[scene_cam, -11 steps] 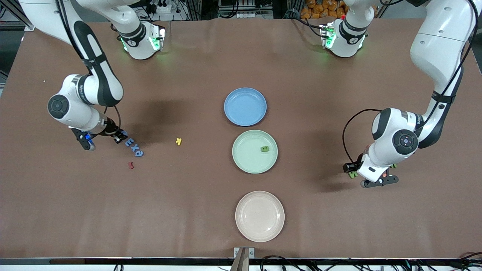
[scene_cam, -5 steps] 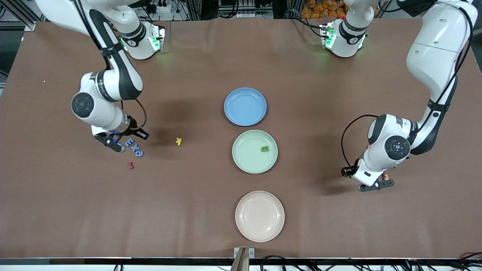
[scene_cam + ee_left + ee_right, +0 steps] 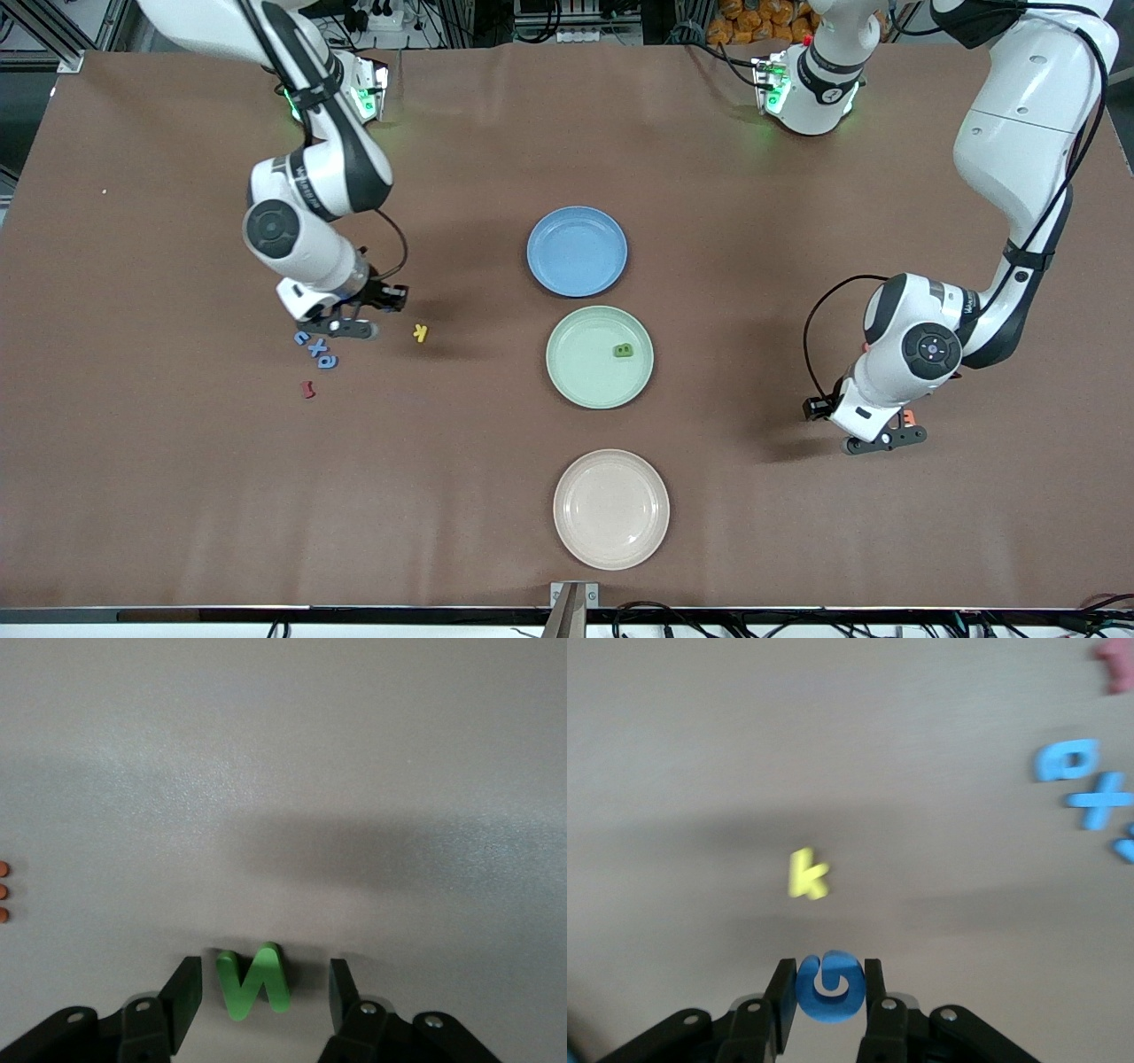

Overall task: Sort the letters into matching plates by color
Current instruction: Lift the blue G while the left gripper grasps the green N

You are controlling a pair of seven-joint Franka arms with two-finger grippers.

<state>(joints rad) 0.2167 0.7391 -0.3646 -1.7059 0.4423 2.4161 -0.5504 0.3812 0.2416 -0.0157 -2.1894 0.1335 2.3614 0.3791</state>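
Observation:
My right gripper (image 3: pixel 828 979) is shut on a blue letter (image 3: pixel 829 986), low over the table between the row of blue letters (image 3: pixel 317 350) and the yellow letter (image 3: pixel 421 332). My left gripper (image 3: pixel 263 979) is open at the left arm's end of the table. A green letter (image 3: pixel 254 981) lies flat between its fingers with a gap on each side. The blue plate (image 3: pixel 577 251) is bare. The green plate (image 3: pixel 580 363) holds one green letter (image 3: pixel 624 351). The cream-pink plate (image 3: pixel 611 508), nearest the front camera, is bare.
A dark red letter (image 3: pixel 307 388) lies just nearer the front camera than the blue letters. An orange letter (image 3: pixel 907 415) peeks out beside the left gripper (image 3: pixel 886 439). The three plates stand in a line down the table's middle.
The right arm has swung from the row of blue letters toward the yellow letter, carrying a blue letter. The left gripper has shifted slightly and settled around the green letter.

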